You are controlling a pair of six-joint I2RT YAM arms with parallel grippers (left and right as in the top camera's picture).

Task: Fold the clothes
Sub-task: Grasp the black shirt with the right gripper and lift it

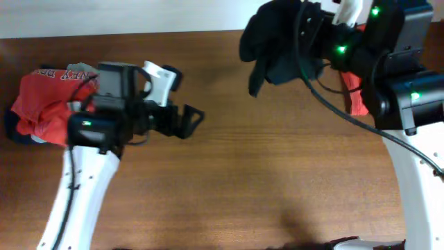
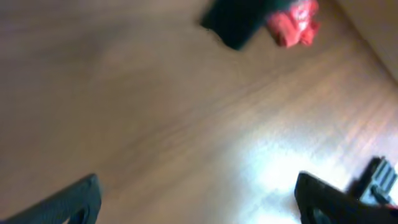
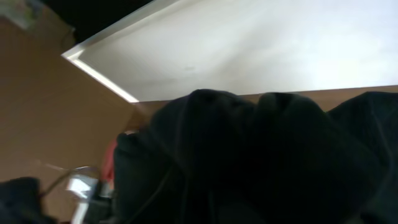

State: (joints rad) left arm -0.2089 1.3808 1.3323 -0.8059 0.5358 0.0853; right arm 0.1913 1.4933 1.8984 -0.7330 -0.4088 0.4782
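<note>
A plain black T-shirt (image 1: 274,42) hangs bunched from my right gripper (image 1: 306,36) over the table's back right. It fills the lower right wrist view (image 3: 249,162) and hides the fingers. A red T-shirt with white lettering (image 1: 41,104) lies crumpled at the left edge, over a bit of navy cloth. My left gripper (image 1: 186,121) is open and empty over bare wood to the right of that pile. In the left wrist view its fingers (image 2: 199,205) are wide apart, with the black shirt (image 2: 236,18) far ahead.
The table is dark brown wood (image 1: 243,173). Another red cloth (image 1: 357,97) lies under the right arm; it also shows in the left wrist view (image 2: 295,22). A white wall (image 3: 261,50) runs along the table's back edge.
</note>
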